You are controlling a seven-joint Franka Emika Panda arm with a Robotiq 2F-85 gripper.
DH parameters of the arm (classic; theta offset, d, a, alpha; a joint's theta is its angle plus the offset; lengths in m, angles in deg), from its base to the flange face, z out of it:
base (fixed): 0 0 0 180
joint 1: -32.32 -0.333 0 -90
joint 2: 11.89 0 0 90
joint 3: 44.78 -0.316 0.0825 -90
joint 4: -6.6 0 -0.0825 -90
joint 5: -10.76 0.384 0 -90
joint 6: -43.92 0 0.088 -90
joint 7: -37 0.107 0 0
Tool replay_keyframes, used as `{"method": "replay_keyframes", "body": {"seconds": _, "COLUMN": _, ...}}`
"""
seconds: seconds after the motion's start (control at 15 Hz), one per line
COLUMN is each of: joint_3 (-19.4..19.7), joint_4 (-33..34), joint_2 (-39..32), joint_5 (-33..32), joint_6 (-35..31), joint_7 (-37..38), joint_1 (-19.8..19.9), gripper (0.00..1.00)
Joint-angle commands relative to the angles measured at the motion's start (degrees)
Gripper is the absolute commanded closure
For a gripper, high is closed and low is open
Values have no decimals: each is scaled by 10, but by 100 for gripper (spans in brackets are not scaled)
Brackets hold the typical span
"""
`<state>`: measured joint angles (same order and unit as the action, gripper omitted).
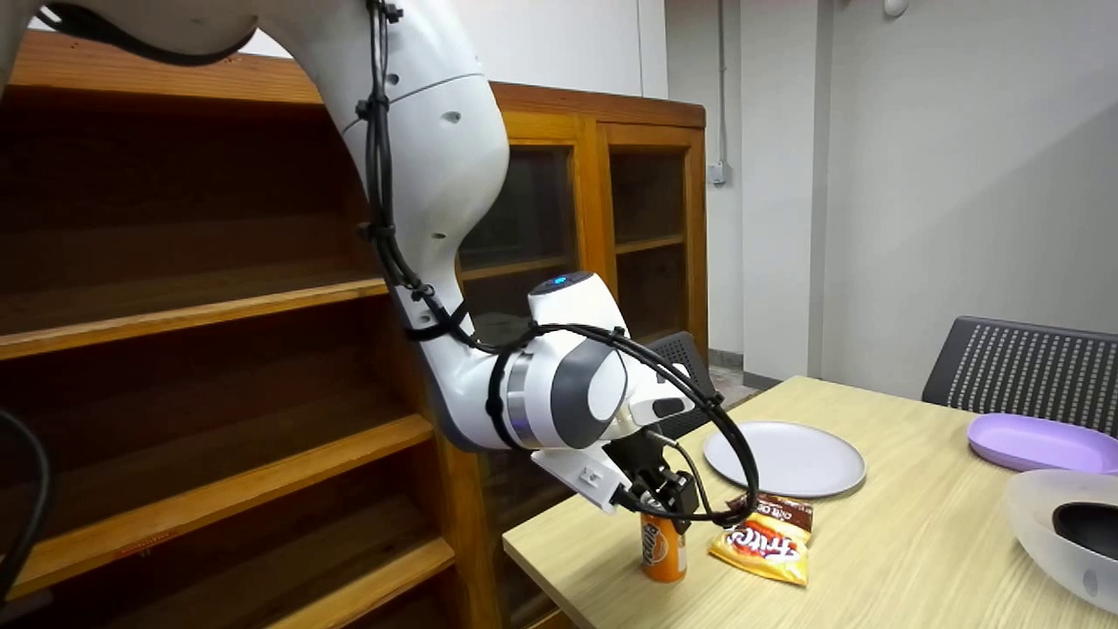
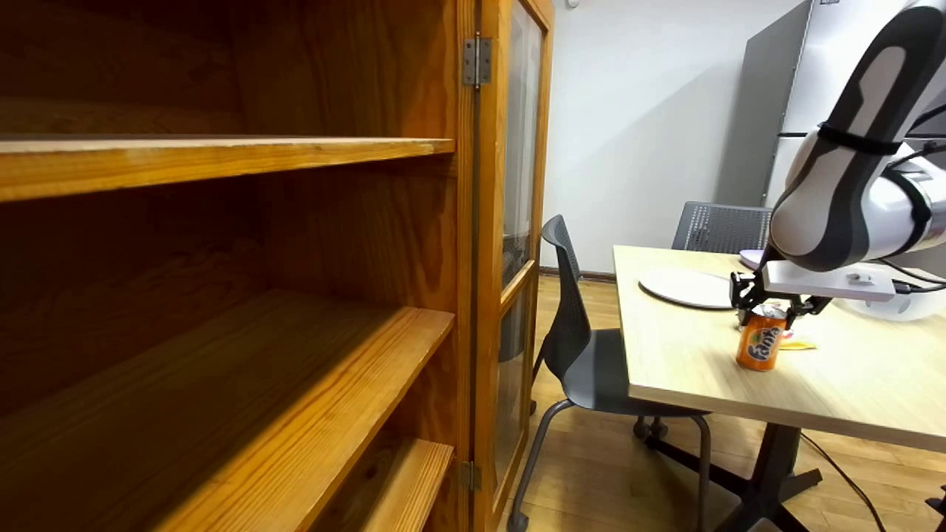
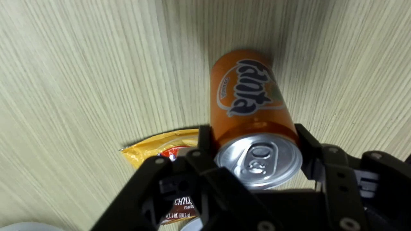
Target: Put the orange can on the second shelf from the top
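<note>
The orange can stands upright on the table in both exterior views point(image 1: 664, 559) point(image 2: 760, 346). In the wrist view the can point(image 3: 249, 93) shows its silver top towards me. My gripper point(image 3: 254, 139) has its black fingers against both sides of the can near its top, closing on it. The gripper also shows over the can in both exterior views point(image 1: 668, 515) point(image 2: 767, 312). The second shelf from the top is the wooden board below the upper board, in both exterior views point(image 1: 227, 500) point(image 2: 340, 399). It is away from the gripper.
A snack packet point(image 1: 769, 543) lies beside the can, close to a finger in the wrist view point(image 3: 143, 154). A white plate point(image 1: 786, 459), purple tray point(image 1: 1039, 443) and translucent bowl point(image 1: 1061, 550) stand on the table. A chair point(image 2: 613, 369) stands between table and cabinet. The upper board point(image 2: 222, 164) overhangs.
</note>
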<state>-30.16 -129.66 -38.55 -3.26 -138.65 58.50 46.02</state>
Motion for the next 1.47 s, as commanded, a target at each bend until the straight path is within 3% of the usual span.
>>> {"method": "replay_keyframes", "body": {"seconds": 0.0, "joint_3": 5, "joint_4": 12, "joint_2": -15, "joint_5": 88, "joint_6": -14, "joint_7": -63, "joint_1": -22, "gripper": 62}}
{"method": "replay_keyframes", "body": {"seconds": 0.27, "joint_3": 4, "joint_4": 2, "joint_2": -3, "joint_5": 133, "joint_6": -13, "joint_7": -95, "joint_1": -34, "gripper": 62}}
{"method": "replay_keyframes", "body": {"seconds": 0.67, "joint_3": 15, "joint_4": -25, "joint_2": 31, "joint_5": 149, "joint_6": -12, "joint_7": -115, "joint_1": -57, "gripper": 62}}
{"method": "replay_keyframes", "body": {"seconds": 1.4, "joint_3": 148, "joint_4": -54, "joint_2": 90, "joint_5": 102, "joint_6": 2, "joint_7": -108, "joint_1": -218, "gripper": 62}}
